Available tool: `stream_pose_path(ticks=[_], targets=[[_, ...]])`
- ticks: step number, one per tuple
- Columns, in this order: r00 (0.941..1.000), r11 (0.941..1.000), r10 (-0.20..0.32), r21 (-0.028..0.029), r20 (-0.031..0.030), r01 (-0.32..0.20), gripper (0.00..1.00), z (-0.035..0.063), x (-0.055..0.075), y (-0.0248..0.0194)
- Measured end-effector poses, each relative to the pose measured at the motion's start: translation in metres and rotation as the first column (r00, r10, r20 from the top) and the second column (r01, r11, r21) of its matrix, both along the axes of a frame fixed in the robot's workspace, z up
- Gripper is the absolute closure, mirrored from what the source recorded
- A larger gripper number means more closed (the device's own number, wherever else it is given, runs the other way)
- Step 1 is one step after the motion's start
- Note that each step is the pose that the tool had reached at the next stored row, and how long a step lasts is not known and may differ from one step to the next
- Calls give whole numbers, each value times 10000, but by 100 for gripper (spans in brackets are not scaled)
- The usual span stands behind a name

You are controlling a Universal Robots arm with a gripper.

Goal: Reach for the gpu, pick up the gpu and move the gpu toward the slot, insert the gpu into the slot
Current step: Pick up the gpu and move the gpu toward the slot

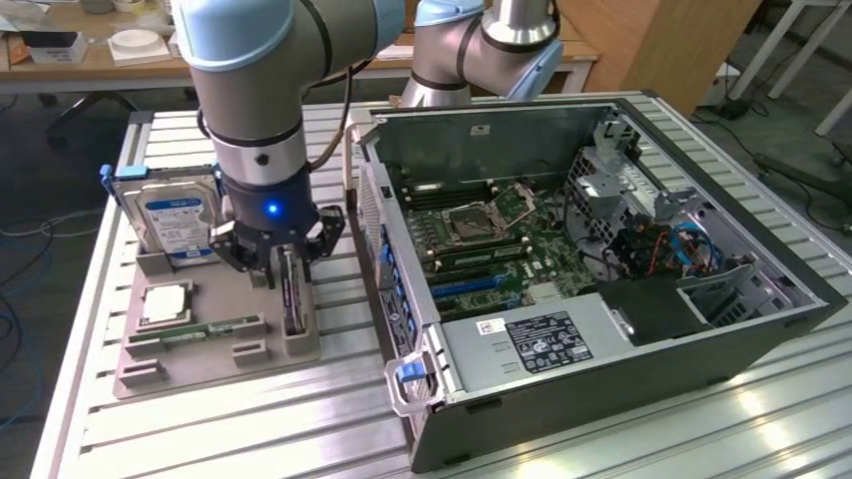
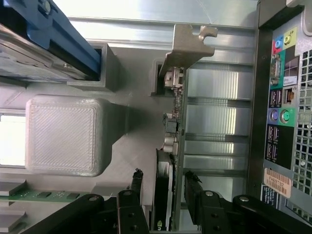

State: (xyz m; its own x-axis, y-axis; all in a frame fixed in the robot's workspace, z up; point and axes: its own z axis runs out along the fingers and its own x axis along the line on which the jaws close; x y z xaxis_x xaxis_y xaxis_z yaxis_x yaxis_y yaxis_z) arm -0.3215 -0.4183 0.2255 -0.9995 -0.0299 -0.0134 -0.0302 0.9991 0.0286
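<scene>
The slatted metal worktop point(image 1: 200, 429) carries an open computer case point(image 1: 745, 329) lying on its side, just beside the end effector point(image 1: 282, 261), with its motherboard point(image 1: 493, 239) facing up. The arm point(image 1: 259, 90) comes straight down over a grey holder tray point(image 1: 200, 374) that sits next to the case. At the side of the end effector away from the case, a blue-labelled hard drive point(image 1: 174, 215) stands upright in the tray.

The gpu point(image 1: 291, 299) stands on its long edge in a tray slot directly under the end effector. Its long axis runs parallel to the case's rear wall point(image 2: 280, 122). In the wrist view the gpu point(image 2: 171, 146) is seen edge-on, and its silver bracket point(image 2: 187, 46) is at the end farthest from the end effector point(image 2: 163, 174).

The end effector is spread, not clamped. Its black fingers point(image 2: 135, 183) straddle the card, one on each face, with a gap showing on the tray side. Between card and case lies a narrow strip of bare worktop. On the other side a grey block point(image 2: 63, 134) of the tray stands near.

A memory stick point(image 1: 200, 329) lies in the tray, beyond the card from the case.
</scene>
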Motion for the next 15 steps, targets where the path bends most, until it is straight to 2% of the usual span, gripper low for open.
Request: stream_pose_path(ticks=[1, 15], targets=[[10000, 10000, 0, 21, 3, 0, 53, -6, 1, 1], [10000, 10000, 5, 21, 3, -5, 53, -6, -38, 0]])
